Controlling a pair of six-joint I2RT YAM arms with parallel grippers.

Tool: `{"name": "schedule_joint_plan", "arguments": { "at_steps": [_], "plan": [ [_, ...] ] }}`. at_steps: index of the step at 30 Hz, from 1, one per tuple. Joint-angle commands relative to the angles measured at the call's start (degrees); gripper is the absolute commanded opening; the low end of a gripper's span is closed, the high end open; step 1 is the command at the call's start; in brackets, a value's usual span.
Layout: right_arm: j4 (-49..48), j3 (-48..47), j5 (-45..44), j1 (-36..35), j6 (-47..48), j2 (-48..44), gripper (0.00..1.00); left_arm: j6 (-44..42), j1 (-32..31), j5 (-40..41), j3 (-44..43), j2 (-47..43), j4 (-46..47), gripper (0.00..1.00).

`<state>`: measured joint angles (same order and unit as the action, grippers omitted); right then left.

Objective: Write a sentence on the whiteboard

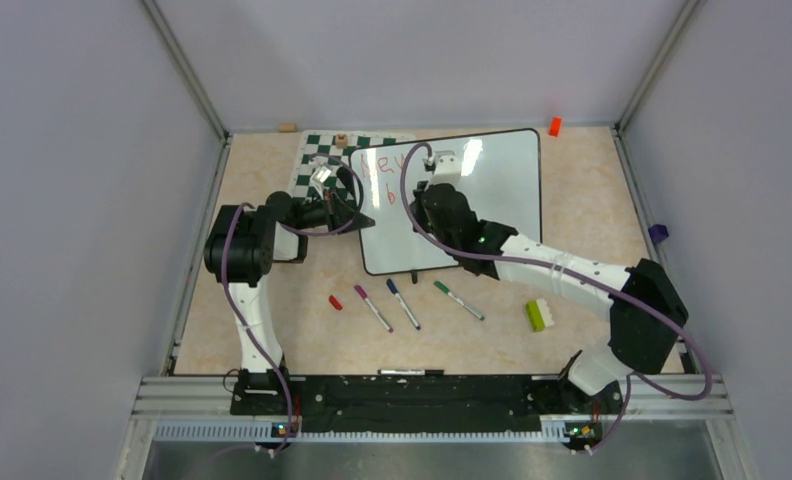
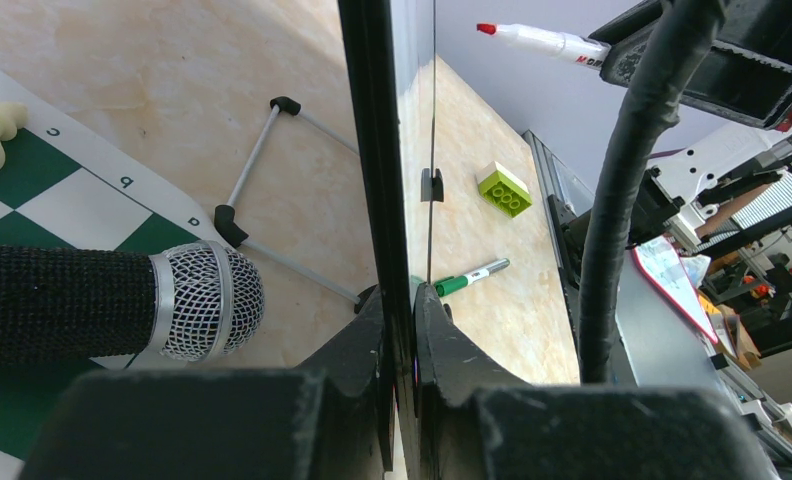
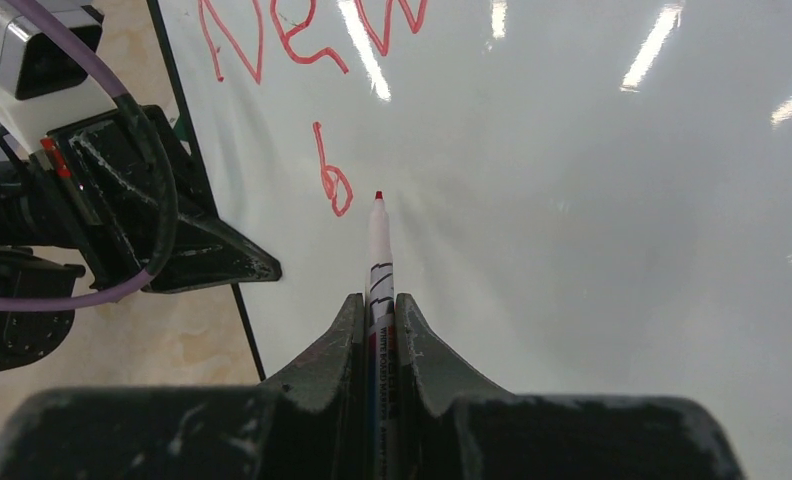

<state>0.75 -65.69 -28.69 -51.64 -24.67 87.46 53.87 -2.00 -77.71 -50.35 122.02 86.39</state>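
The whiteboard (image 1: 502, 170) sits propped on the counter (image 1: 272, 320). We judge it a light, stiff panel with a slippery glossy face, so we hold it by the thin frame, where the left pincer (image 2: 400, 310) is clamped on its edge. The right pincer (image 3: 377, 305) is closed on the red marker (image 3: 378, 250), whose tip is just beside the "b" of the sentence (image 3: 320, 150).

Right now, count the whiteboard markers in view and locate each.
4. The purple-capped marker, blue-capped marker and green-capped marker lie on the beige table; the right gripper holds the red-tipped white marker. The near rail may hold a fifth.
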Motion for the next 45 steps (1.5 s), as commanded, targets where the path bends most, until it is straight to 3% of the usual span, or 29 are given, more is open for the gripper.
{"name": "schedule_joint_plan", "arguments": {
  "at_steps": [1,19,45],
  "plan": [
    [-1.2,-3.5,4.8,0.6,-0.9,0.2,0.0,-8.7,-0.3,0.0,-0.1,0.2,6.4,0.0],
    [3.2,-8.9,2.9,0.9,-0.1,5.8,0.0,-8.5,-0.4,-0.2,-0.4,0.3,6.4,0.0],
    [4.5,-9.1,-1.0,1.3,-0.1,6.9,0.0,-8.5,-0.5,-0.3,-0.4,0.3,6.4,0.0]
  ]
}}
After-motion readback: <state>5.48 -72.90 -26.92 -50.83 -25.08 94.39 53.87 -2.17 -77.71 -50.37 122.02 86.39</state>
